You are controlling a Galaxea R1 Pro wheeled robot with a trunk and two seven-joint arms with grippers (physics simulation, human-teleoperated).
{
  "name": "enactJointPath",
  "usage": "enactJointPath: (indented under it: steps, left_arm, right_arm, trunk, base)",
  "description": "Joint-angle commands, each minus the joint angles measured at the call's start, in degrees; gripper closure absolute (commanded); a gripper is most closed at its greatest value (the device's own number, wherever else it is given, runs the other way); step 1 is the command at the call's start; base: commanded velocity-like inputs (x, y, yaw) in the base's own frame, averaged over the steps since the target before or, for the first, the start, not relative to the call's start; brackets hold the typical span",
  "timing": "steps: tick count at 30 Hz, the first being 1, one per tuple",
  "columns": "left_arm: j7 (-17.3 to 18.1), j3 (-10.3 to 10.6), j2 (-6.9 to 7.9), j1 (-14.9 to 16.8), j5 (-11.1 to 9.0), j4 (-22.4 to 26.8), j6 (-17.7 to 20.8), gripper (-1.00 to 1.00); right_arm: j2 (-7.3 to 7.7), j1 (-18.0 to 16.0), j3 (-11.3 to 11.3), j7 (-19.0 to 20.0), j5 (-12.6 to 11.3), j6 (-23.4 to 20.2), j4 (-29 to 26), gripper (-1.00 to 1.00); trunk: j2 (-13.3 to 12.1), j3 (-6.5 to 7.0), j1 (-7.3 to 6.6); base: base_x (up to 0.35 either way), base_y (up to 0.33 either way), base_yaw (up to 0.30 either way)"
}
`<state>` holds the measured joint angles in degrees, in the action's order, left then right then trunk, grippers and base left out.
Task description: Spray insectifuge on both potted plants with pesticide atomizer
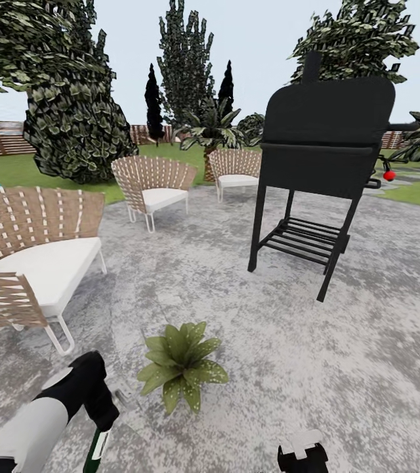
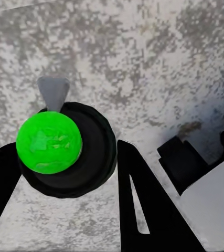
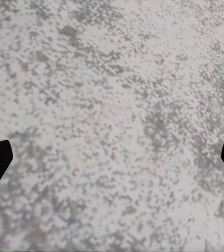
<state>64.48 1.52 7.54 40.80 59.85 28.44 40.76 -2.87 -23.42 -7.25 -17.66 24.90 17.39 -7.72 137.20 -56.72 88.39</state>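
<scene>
The pesticide atomizer (image 1: 97, 449) hangs in the left end effector (image 2: 64, 173), just beside the potted plant (image 1: 180, 365) on the side away from the grill (image 1: 321, 164); in the left wrist view its round dark body with a green end and a grey nozzle sits between the dark fingers, which are closed around it. I judge it light, rigid and smooth, best held around the slim body so the trigger head stays free. The right end effector (image 3: 112, 163) hangs over bare patio (image 3: 117, 79) near the plant, fingers spread wide, holding nothing.
</scene>
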Motion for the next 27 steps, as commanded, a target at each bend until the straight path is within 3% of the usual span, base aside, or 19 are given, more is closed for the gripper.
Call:
enactJointPath:
  steps: [1,3,6,11,18,27]
  left_arm:
    - [-1.48,-0.51,0.17,-0.25,-1.05,0.02,0.33,1.0]
    - [-3.02,-1.11,0.25,-1.1,-3.26,0.09,0.12,1.0]
    - [-3.57,-2.47,0.39,-1.53,-4.54,0.52,0.05,1.0]
    - [-3.66,-4.18,0.28,-1.59,-4.8,0.91,-0.24,1.0]
    - [-3.66,-4.29,-0.25,-1.57,-4.83,0.97,-0.32,1.0]
    - [-3.74,-4.18,-0.18,-1.59,-4.81,0.95,-0.33,1.0]
  right_arm:
    - [-0.04,-0.05,-0.49,-0.18,0.59,0.19,0.07,-1.0]
    - [-0.04,-0.05,-0.49,-0.18,0.59,0.19,0.07,-1.0]
    - [-0.04,-0.05,-0.49,-0.18,0.59,0.11,0.07,-1.0]
    - [-0.04,-0.05,-0.49,-0.18,0.6,0.18,0.15,-1.0]
    - [-0.04,-0.05,-0.49,-0.18,0.59,0.19,0.07,-1.0]
    - [-0.04,-0.05,-0.49,-0.18,0.59,0.1,0.11,-1.0]
  trunk:
    - [0.02,-0.06,-0.01]
    - [0.02,-0.06,-0.01]
    - [0.02,-0.06,-0.01]
    - [0.02,-0.06,-0.01]
    - [0.02,-0.06,-0.01]
    - [0.02,0.1,-0.01]
  base:
    - [0.0,0.0,-0.225]
    - [0.0,0.0,-0.249]
    - [-0.002,0.0,-0.261]
    - [-0.207,0.044,-0.095]
    - [-0.095,0.153,-0.017]
    - [-0.007,0.003,-0.243]
